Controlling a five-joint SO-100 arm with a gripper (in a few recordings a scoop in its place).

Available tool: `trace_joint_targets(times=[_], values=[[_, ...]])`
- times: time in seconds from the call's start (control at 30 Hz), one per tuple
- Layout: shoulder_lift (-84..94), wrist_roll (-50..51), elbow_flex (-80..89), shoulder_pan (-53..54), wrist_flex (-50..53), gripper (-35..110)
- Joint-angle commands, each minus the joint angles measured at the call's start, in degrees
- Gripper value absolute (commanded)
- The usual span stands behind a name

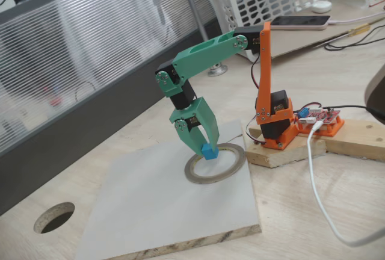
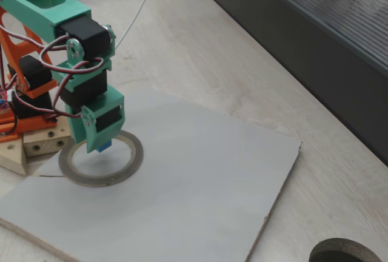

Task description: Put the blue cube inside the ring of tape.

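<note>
In both fixed views the blue cube [image 1: 210, 152] [image 2: 105, 146] is pinched at the tip of my green gripper [image 1: 206, 150] [image 2: 100, 144], which points straight down and is shut on it. The cube sits over the opening of the ring of tape [image 1: 239, 159] [image 2: 100, 180], near the ring's rim on the arm's side. The ring lies flat on a grey board [image 1: 150, 200] [image 2: 200, 171]. I cannot tell whether the cube touches the board or hangs just above it. My fingers hide part of the cube in a fixed view.
My orange base [image 1: 277, 124] stands on a wooden block right beside the ring. A white cable [image 1: 319, 200] trails across the table. A dark round hole [image 1: 54, 216] [image 2: 345, 253] is cut in the wooden tabletop past the board's corner. A dark partition runs along the table's edge.
</note>
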Motion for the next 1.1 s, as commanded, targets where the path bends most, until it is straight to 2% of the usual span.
trace_joint_targets(times=[0.0,0.23,0.53,0.73,1.07], values=[[1.1,0.4,0.1,0.4,0.9,14],[2.1,0.4,8.6,0.3,0.2,14],[2.4,0.2,9.3,0.3,-0.4,14],[6.8,0.2,9.8,0.3,-6.6,14],[6.9,0.2,13.0,0.3,-7.0,14]])
